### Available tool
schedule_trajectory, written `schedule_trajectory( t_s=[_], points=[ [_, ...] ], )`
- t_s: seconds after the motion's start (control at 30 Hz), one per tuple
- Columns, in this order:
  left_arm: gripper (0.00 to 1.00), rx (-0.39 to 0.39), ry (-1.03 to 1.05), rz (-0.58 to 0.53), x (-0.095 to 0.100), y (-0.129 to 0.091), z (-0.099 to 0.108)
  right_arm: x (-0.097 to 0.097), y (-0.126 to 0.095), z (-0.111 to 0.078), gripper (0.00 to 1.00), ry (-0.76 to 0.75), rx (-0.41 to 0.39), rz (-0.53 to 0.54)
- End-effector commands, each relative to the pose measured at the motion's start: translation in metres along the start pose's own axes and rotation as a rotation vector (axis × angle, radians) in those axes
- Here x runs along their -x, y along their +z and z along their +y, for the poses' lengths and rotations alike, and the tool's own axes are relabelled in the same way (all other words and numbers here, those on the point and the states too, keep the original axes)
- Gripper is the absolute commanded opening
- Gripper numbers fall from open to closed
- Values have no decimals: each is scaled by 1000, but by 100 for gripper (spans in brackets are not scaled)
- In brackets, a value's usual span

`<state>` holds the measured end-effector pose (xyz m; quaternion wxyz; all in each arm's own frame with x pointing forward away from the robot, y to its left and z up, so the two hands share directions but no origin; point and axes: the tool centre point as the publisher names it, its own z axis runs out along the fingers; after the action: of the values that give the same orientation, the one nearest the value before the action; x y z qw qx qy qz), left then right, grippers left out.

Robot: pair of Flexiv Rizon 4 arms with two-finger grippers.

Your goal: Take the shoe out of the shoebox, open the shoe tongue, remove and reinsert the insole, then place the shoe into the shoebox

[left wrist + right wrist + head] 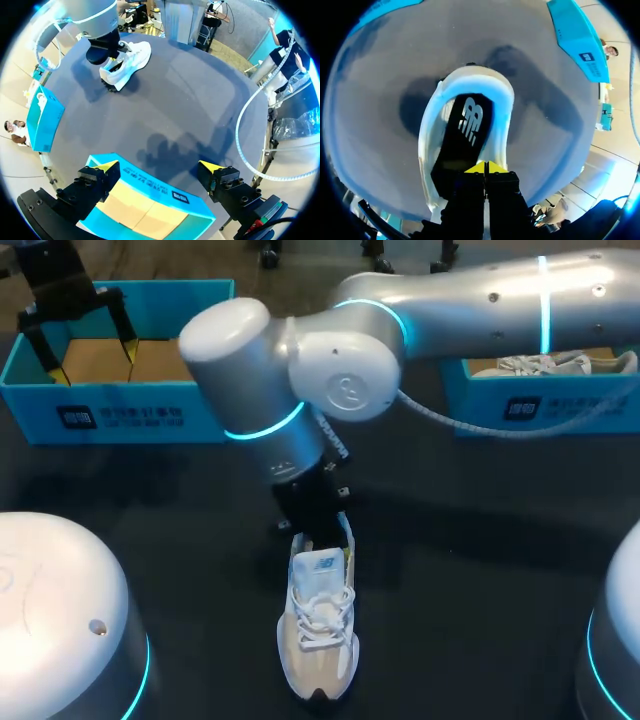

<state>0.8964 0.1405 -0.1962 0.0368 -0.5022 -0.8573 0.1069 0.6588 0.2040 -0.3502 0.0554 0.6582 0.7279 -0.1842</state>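
Insole step in hand, by judgement. Left fingers point(107, 167), spread wide and empty, hang over the open teal cardboard shoebox point(120, 418) at ten o'clock on the dark table point(480, 550). The white lace-up shoe point(318, 640) stands near six o'clock. Right fingers point(485, 167) are pressed together at the heel end of the black insole point(465, 132); whether they pinch it cannot be told. The next move calls for a firm pinch and a straight pull.

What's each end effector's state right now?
Left end effector: open, above the shoebox.
Right end effector: closed at the insole; grip cannot be told.
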Motion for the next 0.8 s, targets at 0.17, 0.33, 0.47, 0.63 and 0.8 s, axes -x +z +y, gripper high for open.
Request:
schedule_trajectory(
  t_s=[0.17,0.33,0.47,0.63,0.8],
  points=[
    [100,-1,1,3,0,0,1,-17,12,10,0,30,-35,-176],
    [100,-1,1,3,0,0,1,-9,11,4,0,74,-64,-227],
    [100,-1,1,3,0,0,1,-5,9,1,0,93,-88,-271],
    [100,-1,1,3,0,0,1,3,28,4,0,99,-92,-251],
    [100,-1,1,3,0,0,1,4,48,11,0,89,-105,-223]
  ],
)
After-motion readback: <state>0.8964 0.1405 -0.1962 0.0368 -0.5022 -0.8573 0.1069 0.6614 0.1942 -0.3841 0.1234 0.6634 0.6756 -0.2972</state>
